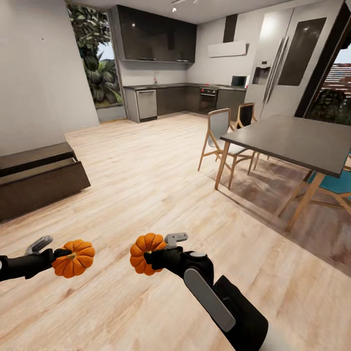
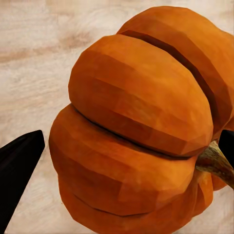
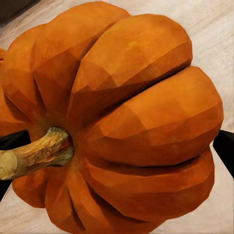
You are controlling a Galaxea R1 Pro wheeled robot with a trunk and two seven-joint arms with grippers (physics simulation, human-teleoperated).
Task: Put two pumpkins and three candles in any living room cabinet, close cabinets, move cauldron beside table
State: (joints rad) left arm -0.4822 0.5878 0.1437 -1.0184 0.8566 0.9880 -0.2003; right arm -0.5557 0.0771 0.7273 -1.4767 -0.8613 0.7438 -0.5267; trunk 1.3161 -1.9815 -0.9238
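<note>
Two ribbed orange pumpkins hang above the wooden floor low in the head view. My left gripper [image 1: 62, 254] is shut on the left pumpkin [image 1: 74, 259], which looms large in the left wrist view as the same pumpkin [image 2: 141, 122] between dark fingers [image 2: 17, 170]. The right gripper [image 1: 155, 252] is shut on the other pumpkin [image 1: 144, 252], whose stem and ribs [image 3: 122, 122] show close up in the right wrist view. The dark-brown cabinet [image 1: 39, 178] stands at the left wall with one drawer pulled out. No candles or cauldron are in view.
A grey dining table [image 1: 297, 141] with wooden chairs [image 1: 219, 136] stands to the right on a rug. The kitchen units [image 1: 170, 100] and a fridge [image 1: 287, 63] lie at the far end. Open wooden floor [image 1: 146, 170] stretches between the cabinet and the table.
</note>
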